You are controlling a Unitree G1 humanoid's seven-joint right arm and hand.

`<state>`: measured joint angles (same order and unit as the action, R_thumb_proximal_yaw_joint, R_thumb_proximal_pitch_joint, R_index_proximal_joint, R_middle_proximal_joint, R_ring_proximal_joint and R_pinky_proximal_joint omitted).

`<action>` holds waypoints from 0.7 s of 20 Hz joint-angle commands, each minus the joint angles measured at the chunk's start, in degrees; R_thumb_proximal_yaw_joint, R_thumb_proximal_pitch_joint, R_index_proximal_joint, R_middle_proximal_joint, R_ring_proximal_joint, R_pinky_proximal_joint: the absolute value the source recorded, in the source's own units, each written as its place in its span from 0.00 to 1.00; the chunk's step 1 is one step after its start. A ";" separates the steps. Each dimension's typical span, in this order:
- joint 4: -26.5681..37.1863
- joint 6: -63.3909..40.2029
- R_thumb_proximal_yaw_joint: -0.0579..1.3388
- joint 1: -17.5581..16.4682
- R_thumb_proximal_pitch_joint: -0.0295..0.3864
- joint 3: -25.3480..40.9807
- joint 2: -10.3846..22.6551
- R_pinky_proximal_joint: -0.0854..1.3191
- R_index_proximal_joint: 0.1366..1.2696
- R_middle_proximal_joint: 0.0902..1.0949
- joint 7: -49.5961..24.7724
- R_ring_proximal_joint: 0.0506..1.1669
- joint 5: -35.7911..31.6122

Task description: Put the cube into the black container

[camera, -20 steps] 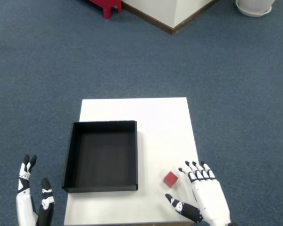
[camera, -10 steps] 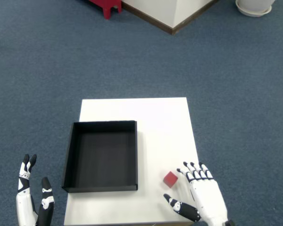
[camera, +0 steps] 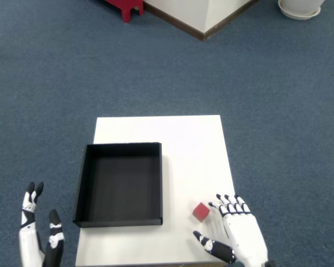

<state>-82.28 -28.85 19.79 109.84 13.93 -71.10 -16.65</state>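
Since a second ago the right hand [camera: 240, 236] has slipped a little nearer the near edge of the table and slightly leftward, so its fingertips now sit lower beside the cube, while the cube, the container and the left hand lie where they did. Seen from the head view, the white table [camera: 178, 133] stands on blue-grey carpet [camera: 55, 83] and carries two things. On its left half sits the black container [camera: 83, 183], a shallow square tray with upright walls, open at the top and with nothing inside it. Right of the container's near right corner, and apart from it, the small red cube [camera: 201, 211] rests on the bare tabletop. The right hand lies palm down at the near right of the table, holding nothing, its four fingers [camera: 229, 203] stretched toward the far side and close to one another, and its thumb [camera: 213, 246] spread out to the left; the cube sits just beside the forefinger tip, and whether they touch I cannot tell. Off the table, at the near left, the left hand [camera: 40, 233] hangs over the carpet with fingers pointing up. At the far edge of the view are a red object [camera: 125, 6], a white wall corner [camera: 203, 14] with a dark skirting, and a white round base [camera: 300, 8].
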 commanded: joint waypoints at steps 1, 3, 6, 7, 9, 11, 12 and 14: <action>-0.51 0.14 0.34 1.55 0.05 -0.80 1.08 0.04 0.24 0.09 -0.29 0.13 -1.81; -0.47 -0.04 0.35 1.31 0.05 -0.84 1.15 0.04 0.24 0.09 -0.01 0.12 -1.90; -0.42 -0.14 0.35 1.05 0.05 -0.90 1.14 0.04 0.25 0.09 0.55 0.13 -2.03; -0.43 0.08 0.35 1.00 0.05 -0.99 1.14 0.04 0.25 0.09 1.19 0.13 -2.19; -0.45 0.86 0.35 0.78 0.05 -1.30 1.08 0.04 0.25 0.09 2.97 0.12 -2.66; -0.43 1.44 0.35 0.37 0.05 -1.60 0.92 0.04 0.25 0.09 4.38 0.12 -3.10; -0.43 1.74 0.35 0.13 0.05 -1.74 0.85 0.04 0.25 0.09 5.04 0.12 -3.32; -0.45 2.18 0.35 -0.04 0.05 -2.04 0.79 0.04 0.25 0.09 6.09 0.12 -3.73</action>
<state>-82.19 -27.58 18.46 108.64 13.87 -64.99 -18.73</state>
